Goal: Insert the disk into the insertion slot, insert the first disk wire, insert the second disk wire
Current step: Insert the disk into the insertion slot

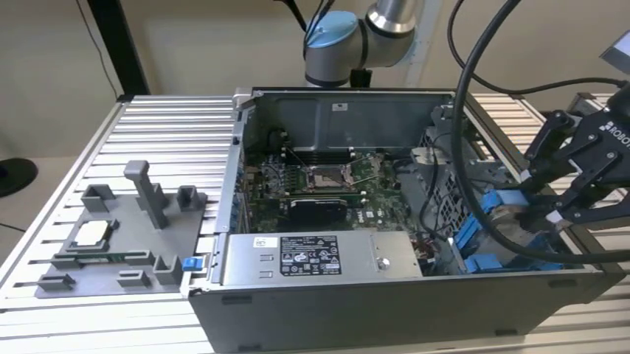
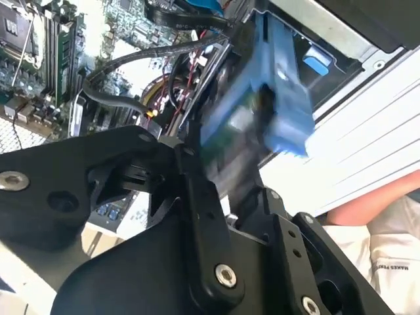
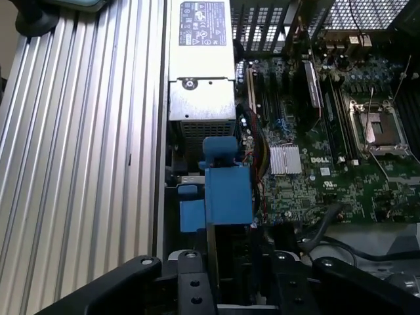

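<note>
- The arm point(image 1: 389, 22) reaches over the open computer case point(image 1: 394, 310), with the pincer point(image 1: 539, 210) angled down at its side wall.
- The pincer is clamped on the disk point(image 3: 228, 187), whose blue carrier juts out past the fingertips.

A robotics lab: a ribbed aluminium desk point(image 1: 167, 133) carries an opened desktop computer case point(image 1: 394, 310) and a grey fixture point(image 1: 99, 276), with a robot arm point(image 1: 340, 44) behind the case.

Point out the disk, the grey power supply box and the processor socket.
disk point(image 3: 228, 193), first wrist view, on its blue carrier
power supply box point(image 1: 315, 257), exterior view, on its white label
processor socket point(image 3: 380, 129), first wrist view, at its centre
</note>
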`<state>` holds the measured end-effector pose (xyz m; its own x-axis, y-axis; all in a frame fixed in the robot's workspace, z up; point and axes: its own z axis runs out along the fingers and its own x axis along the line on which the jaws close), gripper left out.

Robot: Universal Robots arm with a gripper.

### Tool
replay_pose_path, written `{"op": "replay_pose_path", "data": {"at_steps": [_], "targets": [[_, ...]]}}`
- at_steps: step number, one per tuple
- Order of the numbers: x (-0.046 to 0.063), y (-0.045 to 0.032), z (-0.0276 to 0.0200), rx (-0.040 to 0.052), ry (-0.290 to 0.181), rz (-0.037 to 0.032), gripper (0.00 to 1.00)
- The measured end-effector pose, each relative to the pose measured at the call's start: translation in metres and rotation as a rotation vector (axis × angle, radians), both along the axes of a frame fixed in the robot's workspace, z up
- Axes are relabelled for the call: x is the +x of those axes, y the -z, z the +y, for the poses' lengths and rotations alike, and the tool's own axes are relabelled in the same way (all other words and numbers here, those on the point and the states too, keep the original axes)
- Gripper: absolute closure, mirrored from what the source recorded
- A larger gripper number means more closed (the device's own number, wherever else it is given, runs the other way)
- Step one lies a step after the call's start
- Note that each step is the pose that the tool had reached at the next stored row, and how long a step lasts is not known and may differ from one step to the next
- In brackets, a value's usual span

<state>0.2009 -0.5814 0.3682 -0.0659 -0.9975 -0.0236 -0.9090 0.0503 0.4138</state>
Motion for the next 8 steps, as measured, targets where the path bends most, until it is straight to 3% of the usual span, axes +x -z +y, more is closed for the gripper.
{"op": "replay_pose_path", "data": {"at_steps": [3,8], "targets": [[0.0,-0.0032,0.0,0.0003,0.0,0.0001,0.0],[0.0,-0.0227,0.0,0.0004,0.0,0.0,0.0]]}}
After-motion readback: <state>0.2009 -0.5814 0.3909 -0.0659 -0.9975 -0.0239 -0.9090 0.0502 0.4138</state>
